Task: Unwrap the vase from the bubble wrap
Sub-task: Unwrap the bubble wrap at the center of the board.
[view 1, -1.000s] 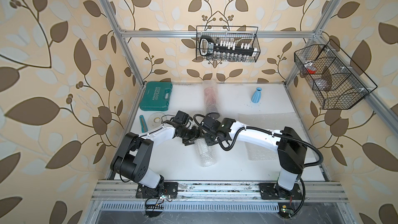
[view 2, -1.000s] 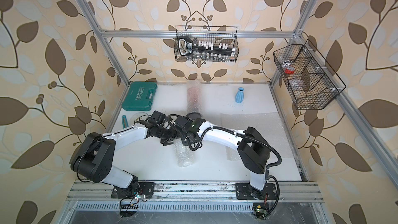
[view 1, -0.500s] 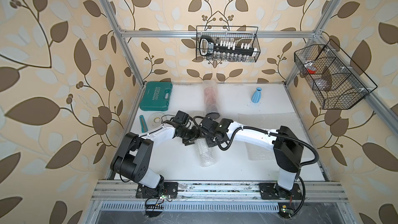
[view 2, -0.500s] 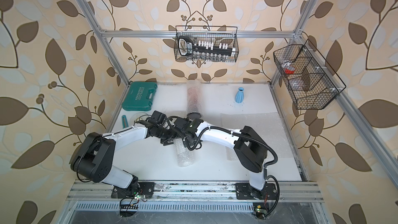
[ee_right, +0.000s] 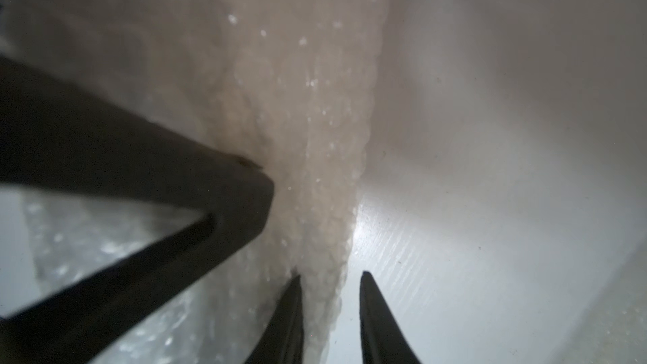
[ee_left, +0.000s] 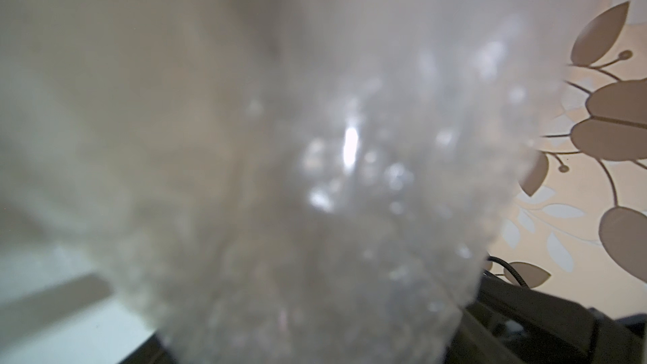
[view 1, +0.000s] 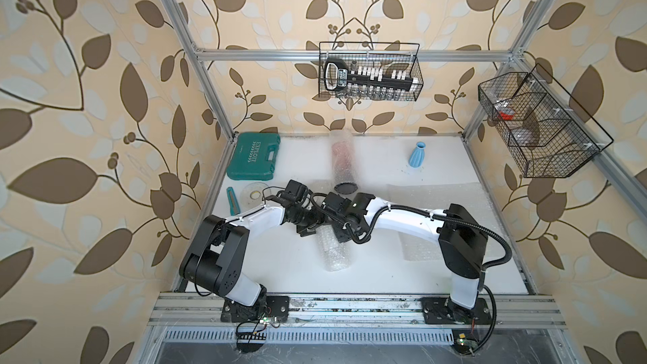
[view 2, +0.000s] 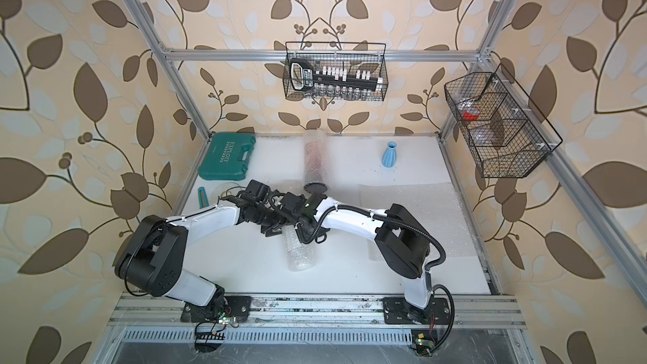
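A roll of bubble wrap [view 1: 334, 253] [view 2: 299, 253] lies on the white table near the middle front. No vase shows inside it. Both grippers meet over its middle. My left gripper [view 1: 308, 229] sits on the roll's left side. Its wrist view is filled by blurred bubble wrap [ee_left: 315, 169] that hides the jaws. One of its dark fingers [ee_right: 175, 176] presses on the roll's side. My right gripper [ee_right: 331, 274] straddles a loose edge of the bubble wrap [ee_right: 297, 99]. One tip touches the wrap; the other stands off it with a gap.
A bare blue vase [view 1: 417, 155] stands at the back right. A second bubble-wrapped tube [view 1: 343, 159] lies at the back centre. Flat bubble wrap sheets [view 1: 437, 197] cover the right side. A green tool case [view 1: 254, 161], a tape roll [view 1: 254, 192] and a cutter [view 1: 231, 201] sit at the left.
The right arm's elbow has shifted a little to the left, toward the roll. Both grippers have stayed at the roll's middle.
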Robot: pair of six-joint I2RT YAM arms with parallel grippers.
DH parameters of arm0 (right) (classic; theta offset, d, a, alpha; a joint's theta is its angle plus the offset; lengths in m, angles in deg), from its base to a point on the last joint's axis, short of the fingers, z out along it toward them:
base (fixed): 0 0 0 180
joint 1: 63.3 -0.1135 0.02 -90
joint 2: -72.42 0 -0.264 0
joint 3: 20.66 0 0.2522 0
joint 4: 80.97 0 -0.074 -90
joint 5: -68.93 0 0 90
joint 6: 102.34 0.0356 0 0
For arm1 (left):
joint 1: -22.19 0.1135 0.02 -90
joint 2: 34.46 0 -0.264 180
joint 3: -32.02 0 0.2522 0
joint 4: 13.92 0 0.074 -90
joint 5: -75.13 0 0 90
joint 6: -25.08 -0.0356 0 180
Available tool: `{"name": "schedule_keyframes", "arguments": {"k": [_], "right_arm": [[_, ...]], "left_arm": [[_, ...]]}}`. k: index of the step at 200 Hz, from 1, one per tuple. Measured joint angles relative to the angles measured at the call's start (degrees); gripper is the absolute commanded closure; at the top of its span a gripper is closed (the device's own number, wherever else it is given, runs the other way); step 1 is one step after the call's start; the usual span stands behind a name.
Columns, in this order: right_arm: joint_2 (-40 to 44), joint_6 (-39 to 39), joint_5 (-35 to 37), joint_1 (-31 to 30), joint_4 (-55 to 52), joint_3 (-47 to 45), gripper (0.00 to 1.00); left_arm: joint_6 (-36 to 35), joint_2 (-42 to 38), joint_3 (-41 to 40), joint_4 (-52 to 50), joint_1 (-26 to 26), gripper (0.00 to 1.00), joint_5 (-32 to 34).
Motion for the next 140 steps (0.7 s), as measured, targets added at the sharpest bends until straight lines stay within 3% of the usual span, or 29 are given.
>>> {"name": "schedule_keyframes", "arguments": {"k": [30, 140], "right_arm": [[0.26, -1.77, -1.27, 0.04, 0.07, -0.59, 0.74], [7.5, -13.31, -14.03, 4.07, 14.23, -13.4, 0.99]], "left_arm": [[-0.28, 0.0, 0.0, -0.11, 0.0, 0.18, 0.09], [-1.64, 0.07, 0.0, -0.11, -0.28, 0.18, 0.02]]}}
